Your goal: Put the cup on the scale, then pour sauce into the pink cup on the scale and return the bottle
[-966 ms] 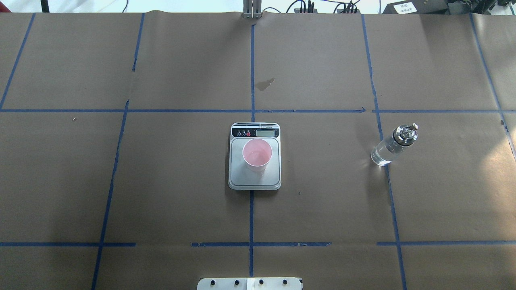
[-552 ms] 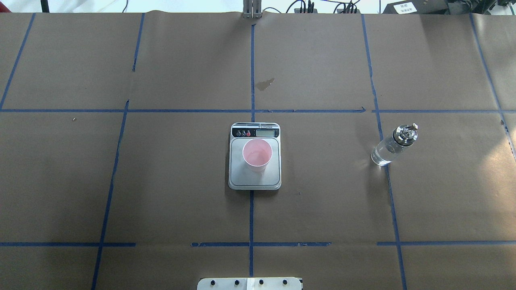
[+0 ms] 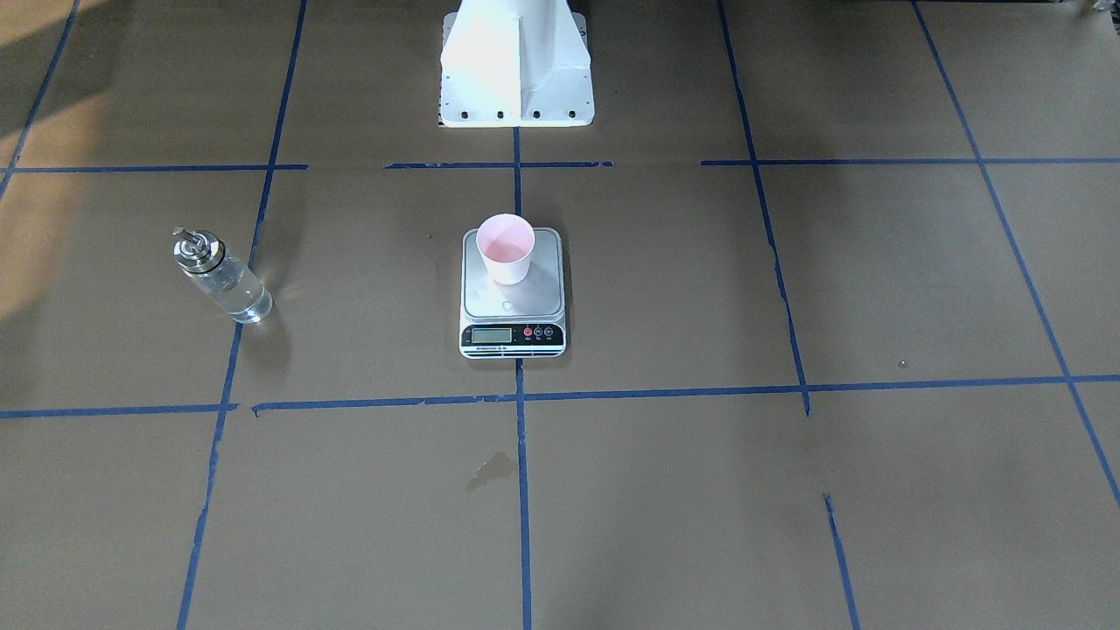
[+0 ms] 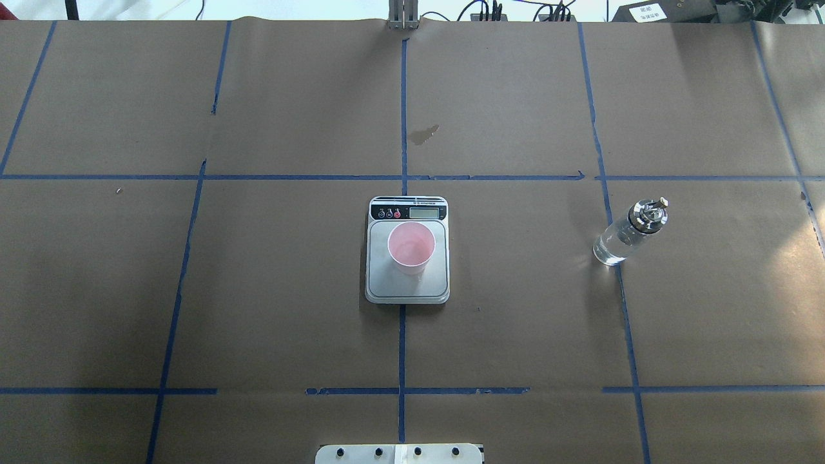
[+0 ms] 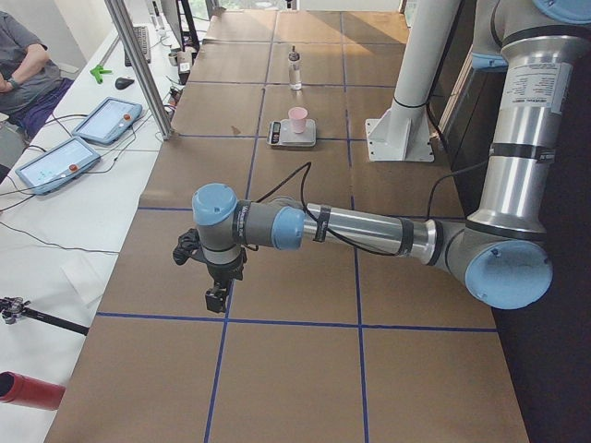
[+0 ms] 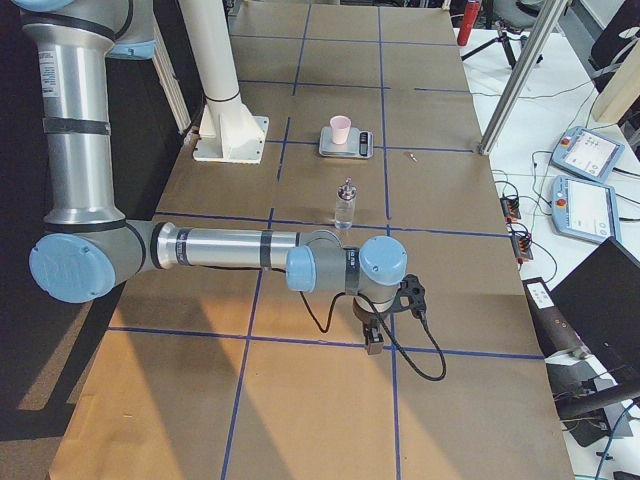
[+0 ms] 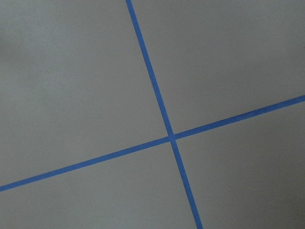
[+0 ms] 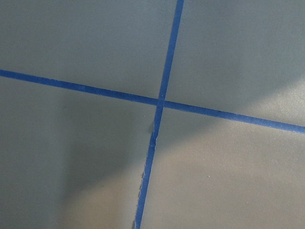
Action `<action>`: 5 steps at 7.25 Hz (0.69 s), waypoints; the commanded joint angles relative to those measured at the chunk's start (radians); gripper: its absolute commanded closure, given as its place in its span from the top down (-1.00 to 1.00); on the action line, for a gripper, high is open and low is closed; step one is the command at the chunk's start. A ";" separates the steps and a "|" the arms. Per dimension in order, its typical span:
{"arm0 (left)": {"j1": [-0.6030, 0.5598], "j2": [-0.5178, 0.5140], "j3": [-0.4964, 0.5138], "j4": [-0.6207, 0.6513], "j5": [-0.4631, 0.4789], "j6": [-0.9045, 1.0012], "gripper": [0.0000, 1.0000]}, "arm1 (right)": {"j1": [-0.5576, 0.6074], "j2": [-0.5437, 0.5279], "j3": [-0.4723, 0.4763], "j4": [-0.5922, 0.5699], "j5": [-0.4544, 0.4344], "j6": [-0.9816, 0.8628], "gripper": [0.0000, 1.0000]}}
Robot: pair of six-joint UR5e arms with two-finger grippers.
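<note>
The pale pink cup (image 4: 411, 247) stands upright on the steel plate of the scale (image 4: 407, 285) at the table's middle; it also shows in the front view (image 3: 506, 248) on the scale (image 3: 513, 306). The clear bottle (image 4: 626, 233) with its silver spout cap stands apart on the robot's right, with clear liquid in it, also seen in the front view (image 3: 221, 277). My left gripper (image 5: 216, 300) shows only in the left side view, my right gripper (image 6: 373, 341) only in the right side view, both far from the scale at the table's ends. I cannot tell whether either is open or shut.
Brown paper with a blue tape grid covers the table. The robot's white base (image 3: 516, 66) stands on the near side of the scale. A small dark stain (image 4: 424, 134) lies beyond the scale. Operator tablets (image 5: 83, 138) and a seated person are off the table's far side.
</note>
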 commanded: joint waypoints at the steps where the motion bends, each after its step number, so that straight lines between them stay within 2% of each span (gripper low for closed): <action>1: -0.011 0.036 0.031 -0.011 -0.048 0.002 1.00 | 0.000 0.001 0.000 0.000 0.005 0.003 1.00; 5: -0.043 0.049 0.034 0.003 -0.048 0.095 1.00 | 0.000 0.000 -0.003 -0.002 0.007 0.009 1.00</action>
